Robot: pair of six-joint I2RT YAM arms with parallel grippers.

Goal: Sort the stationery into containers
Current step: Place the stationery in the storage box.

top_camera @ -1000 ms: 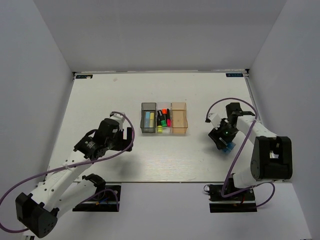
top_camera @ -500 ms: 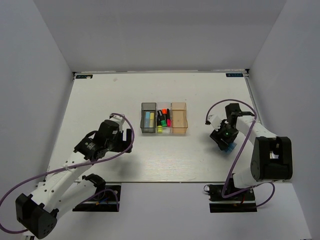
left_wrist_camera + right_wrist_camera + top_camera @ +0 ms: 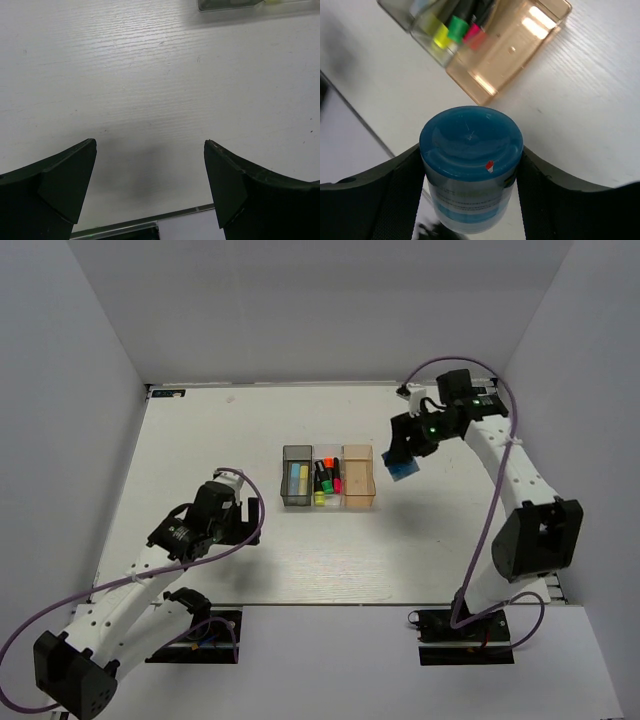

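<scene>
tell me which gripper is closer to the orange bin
Right. The right gripper, holding a blue jar, hangs just right of the orange bin; the left gripper sits farther off, left of the grey bin.
</scene>
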